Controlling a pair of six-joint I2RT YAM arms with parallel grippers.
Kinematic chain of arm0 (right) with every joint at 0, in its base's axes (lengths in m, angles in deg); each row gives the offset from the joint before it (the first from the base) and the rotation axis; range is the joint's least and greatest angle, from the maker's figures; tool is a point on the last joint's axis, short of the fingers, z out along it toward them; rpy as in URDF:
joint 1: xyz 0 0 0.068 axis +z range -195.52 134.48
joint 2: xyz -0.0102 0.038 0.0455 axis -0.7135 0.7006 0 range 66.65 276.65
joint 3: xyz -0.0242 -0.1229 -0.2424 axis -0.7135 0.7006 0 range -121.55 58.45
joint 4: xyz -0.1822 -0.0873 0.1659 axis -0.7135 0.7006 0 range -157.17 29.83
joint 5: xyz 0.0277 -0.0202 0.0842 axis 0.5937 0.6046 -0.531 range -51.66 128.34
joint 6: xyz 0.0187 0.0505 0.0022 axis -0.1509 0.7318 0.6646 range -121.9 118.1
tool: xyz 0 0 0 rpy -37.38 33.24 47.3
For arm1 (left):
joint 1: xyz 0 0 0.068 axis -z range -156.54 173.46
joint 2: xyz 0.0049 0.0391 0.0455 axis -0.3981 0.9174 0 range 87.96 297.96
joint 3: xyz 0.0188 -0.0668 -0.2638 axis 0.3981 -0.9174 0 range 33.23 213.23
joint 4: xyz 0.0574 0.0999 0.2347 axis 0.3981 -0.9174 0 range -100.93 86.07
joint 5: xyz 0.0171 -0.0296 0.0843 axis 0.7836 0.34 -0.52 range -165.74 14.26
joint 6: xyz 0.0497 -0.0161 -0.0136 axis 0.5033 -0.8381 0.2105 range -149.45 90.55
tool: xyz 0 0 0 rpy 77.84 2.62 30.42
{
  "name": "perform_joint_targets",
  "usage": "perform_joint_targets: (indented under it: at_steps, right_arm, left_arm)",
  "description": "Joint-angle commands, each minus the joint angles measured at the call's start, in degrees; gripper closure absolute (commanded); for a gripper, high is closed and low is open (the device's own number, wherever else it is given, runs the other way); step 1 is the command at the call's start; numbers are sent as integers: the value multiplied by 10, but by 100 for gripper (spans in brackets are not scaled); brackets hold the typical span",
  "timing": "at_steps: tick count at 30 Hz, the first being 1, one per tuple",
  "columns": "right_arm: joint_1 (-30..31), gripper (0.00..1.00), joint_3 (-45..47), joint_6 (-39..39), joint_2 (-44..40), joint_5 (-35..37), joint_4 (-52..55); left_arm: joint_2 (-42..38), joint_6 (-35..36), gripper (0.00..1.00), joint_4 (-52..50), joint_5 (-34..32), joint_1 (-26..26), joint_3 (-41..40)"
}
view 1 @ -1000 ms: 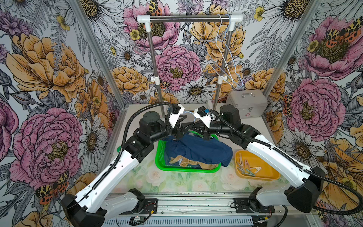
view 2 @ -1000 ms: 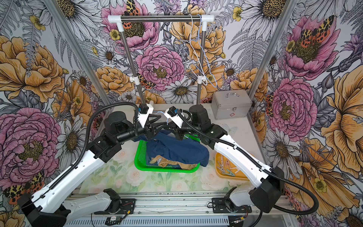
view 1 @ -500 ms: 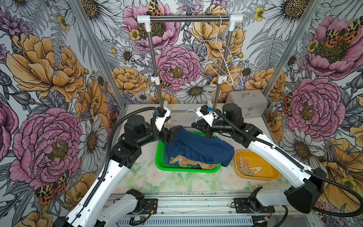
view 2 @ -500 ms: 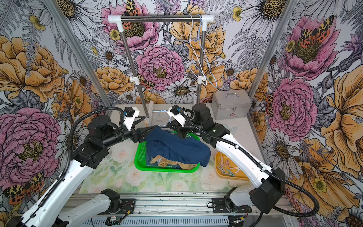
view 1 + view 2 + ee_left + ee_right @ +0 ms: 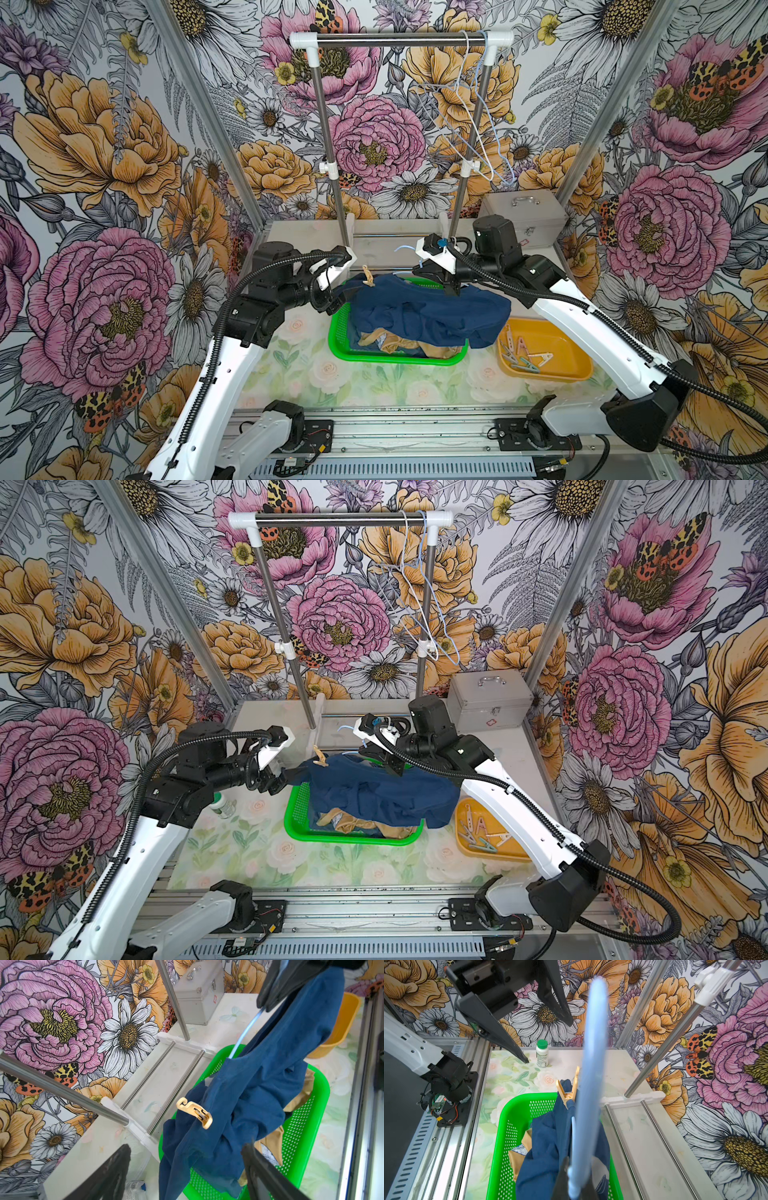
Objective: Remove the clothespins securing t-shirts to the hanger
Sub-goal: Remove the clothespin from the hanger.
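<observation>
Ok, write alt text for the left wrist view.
A peach clothespin is clipped to a navy shirt that hangs from a blue hanger over a green basket, ahead of the open left gripper. The right gripper holds the hanger; a silver case sits behind.

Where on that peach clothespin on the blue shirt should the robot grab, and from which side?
Grip the peach clothespin by its two splayed tails, which stick up free of the navy shirt while the clamp end bites the cloth; squeezing there should open it. Probably come from above, on the side of the open left hand.
</observation>
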Motion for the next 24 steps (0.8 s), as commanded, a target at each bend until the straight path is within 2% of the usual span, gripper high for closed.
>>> perform_joint_targets:
  at_steps: [1,6,13,18,22,24]
  right_arm:
    - [1,100,-24,-55,-15,7,20]
    - [10,100,-25,-77,-11,17,27]
    - [12,100,-26,-91,-9,13,34]
    - [12,100,-30,-93,-8,9,37]
    - [12,100,-31,-93,-9,7,37]
    - [13,100,-32,-93,-9,7,37]
  left_arm:
    - [7,96,14,-35,-5,13,16]
    - [29,161,12,-40,-21,49,13]
    - [93,171,12,-53,33,54,41]
    - [129,195,13,-53,-5,89,37]
    - [146,199,18,-54,-5,89,39]
    - [152,200,24,-54,-3,87,41]
